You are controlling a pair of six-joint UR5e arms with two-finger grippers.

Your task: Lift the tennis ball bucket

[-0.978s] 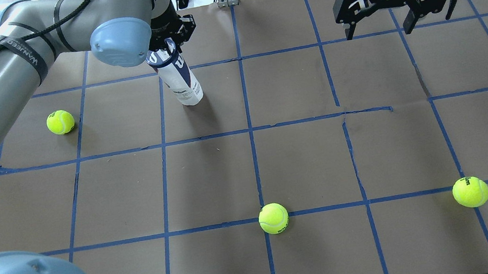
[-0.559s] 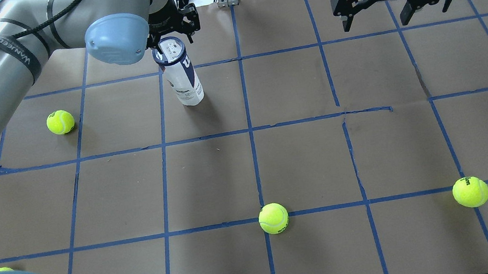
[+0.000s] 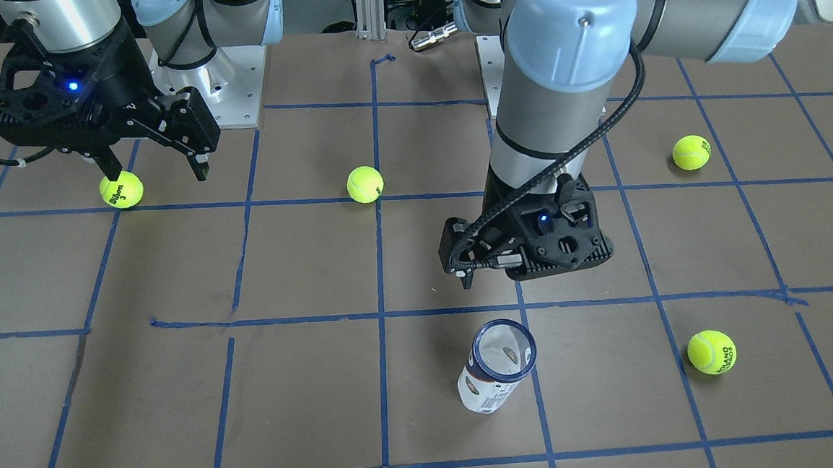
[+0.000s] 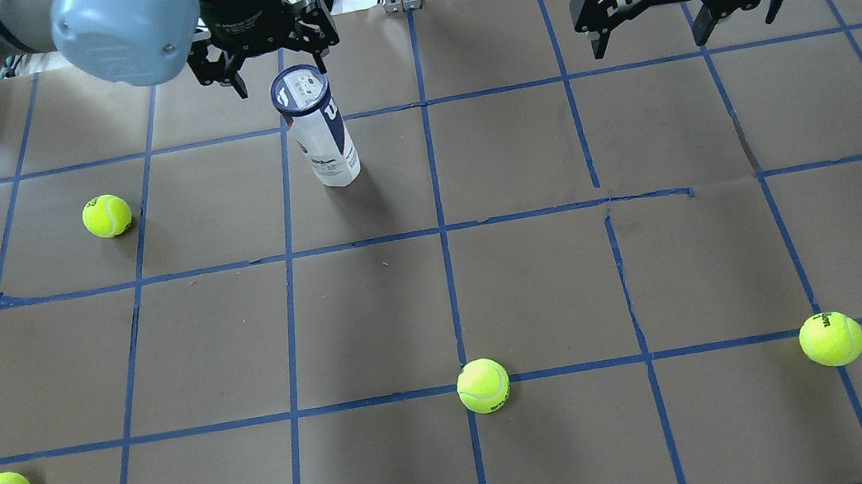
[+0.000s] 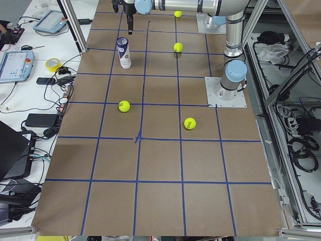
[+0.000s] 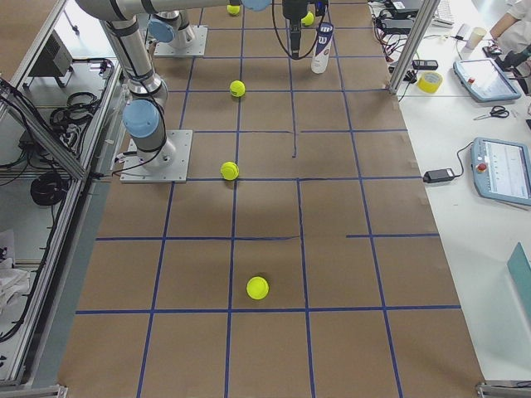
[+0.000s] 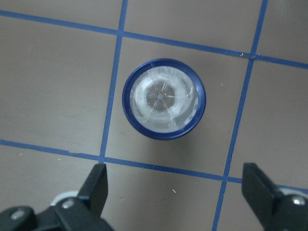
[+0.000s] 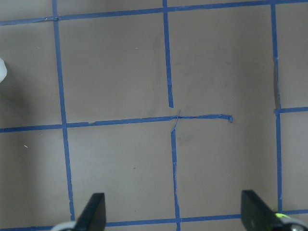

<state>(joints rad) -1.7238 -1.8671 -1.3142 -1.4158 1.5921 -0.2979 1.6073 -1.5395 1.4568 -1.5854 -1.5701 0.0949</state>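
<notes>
The slim clear-plastic cylindrical tennis ball bucket with the white and navy label (image 4: pixel 318 144) is standing upright on the brown worktop taped in blue squares (image 4: pixel 537 286), on the robot's left half, towards the far edge. The left jaws are hanging wide above it, holding nothing, the bucket sitting just outside their gap. The right jaws are gaping wide too, empty. 5 yellow-green tennis balls (image 4: pixel 483 386) are lying well apart.

Tennis ball can (image 4: pixel 317 136) stands upright, alone; bare brown table (image 4: pixel 537 286) all round it. Left gripper (image 7: pixel 175 177) hangs above, on robot's side of can, jaws spread wide, open air between. Nearest tennis ball (image 4: pixel 107 215) well apart. Right gripper (image 4: pixel 646 43) far aside, jaws spread.
</notes>
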